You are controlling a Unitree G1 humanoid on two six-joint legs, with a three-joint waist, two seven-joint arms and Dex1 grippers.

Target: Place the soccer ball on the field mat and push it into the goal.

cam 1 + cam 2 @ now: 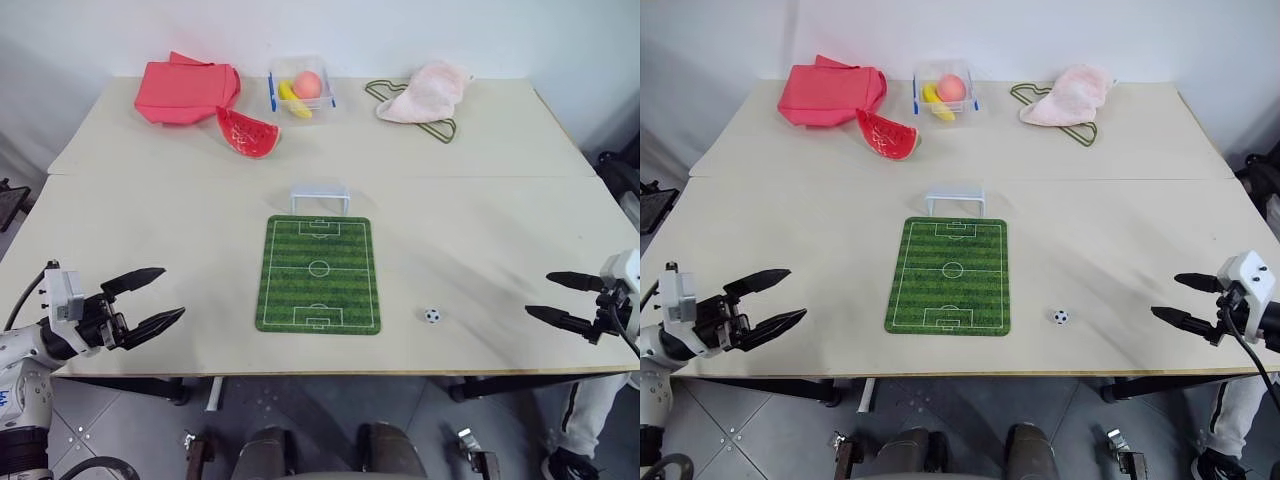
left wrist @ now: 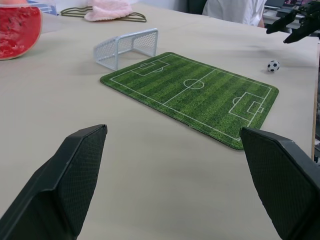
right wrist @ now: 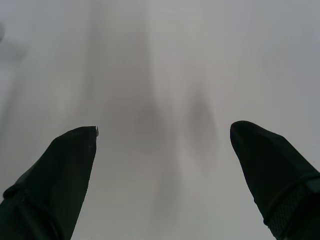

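Two grippers hang empty over the counter's near edge, so nothing of the task looks done yet. At the near left corner the left gripper (image 1: 165,297) has its fingers spread wide apart and holds nothing. The field mat (image 1: 318,273) lies flat near the middle of the near edge, with the goal (image 1: 320,196) standing just beyond its far short side, mouth toward the mat. The soccer ball (image 1: 432,315) sits on the bare counter just off the mat's near right corner, not on the mat. At the near right edge the right gripper (image 1: 560,299) also has its fingers wide apart and empty, well apart from the ball. Still to do, judging from this: pick up the ball, set it on the mat, and push it into the goal.

Along the far edge lie a red cloth (image 1: 186,90), a watermelon slice (image 1: 246,133), a clear box (image 1: 301,89) of fruit, and a pink towel (image 1: 427,92) on a hanger. All are well clear; nothing appears to block the way from ball to mat to goal.
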